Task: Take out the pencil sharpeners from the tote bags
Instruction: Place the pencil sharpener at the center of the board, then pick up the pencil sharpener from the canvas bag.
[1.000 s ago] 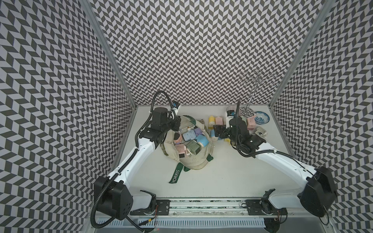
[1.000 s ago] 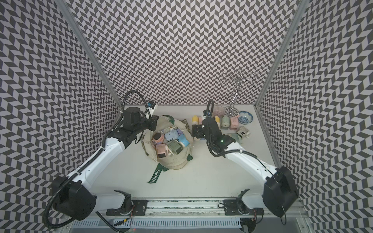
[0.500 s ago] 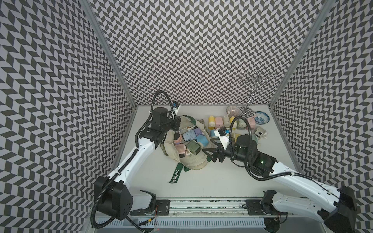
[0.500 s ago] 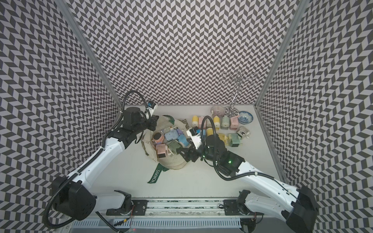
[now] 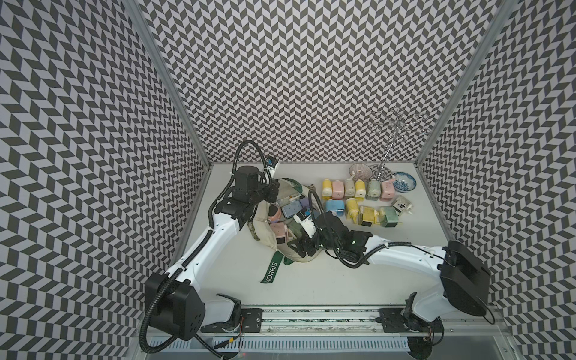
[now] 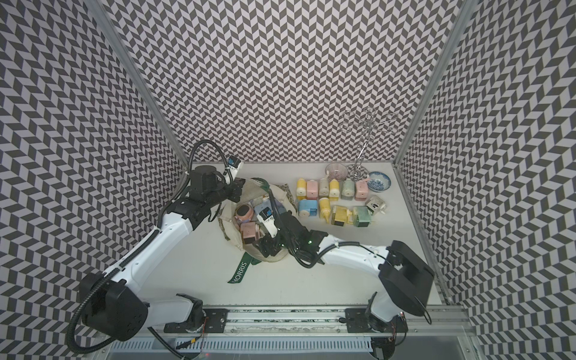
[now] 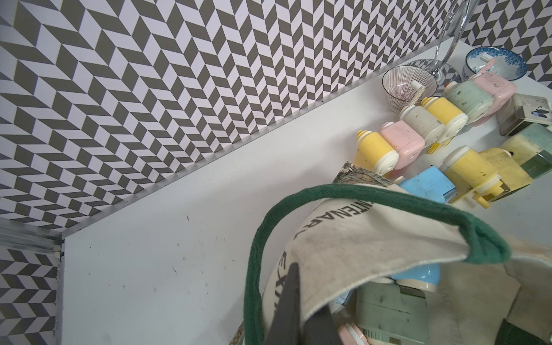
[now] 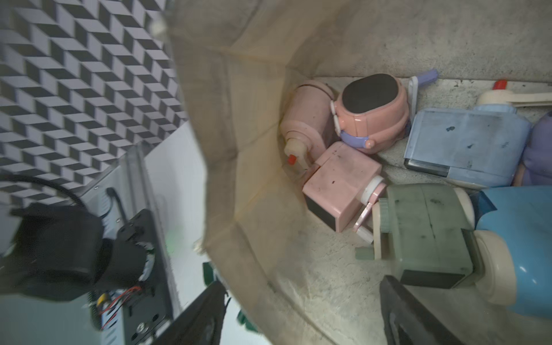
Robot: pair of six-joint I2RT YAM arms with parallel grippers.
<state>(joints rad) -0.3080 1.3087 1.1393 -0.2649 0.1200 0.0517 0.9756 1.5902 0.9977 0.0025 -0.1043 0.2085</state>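
Note:
The cream tote bag (image 5: 263,232) with green straps lies open at centre-left of the table in both top views. My left gripper (image 7: 304,313) is shut on the bag's far rim (image 5: 282,191), holding it up. My right gripper (image 8: 301,282) is open and straddles the near rim (image 6: 268,249), one finger outside the canvas and one inside. Several pencil sharpeners lie in the bag: a round pink one with a dark panel (image 8: 373,113), a pink box (image 8: 340,179), a green one (image 8: 424,233) and a blue one (image 8: 466,143). Several more sharpeners (image 5: 355,199) stand in rows on the table at the back right.
Two patterned bowls (image 5: 360,171) (image 5: 403,181) and a chrome wire stand (image 5: 389,149) occupy the back right corner behind the rows. A loose green strap lettered MORRIS (image 5: 271,271) trails toward the front. Patterned walls close in three sides.
My right arm has swung from the sharpener rows at the back right across to the bag's near rim, and its jaws have narrowed a little. The left arm has stayed put.

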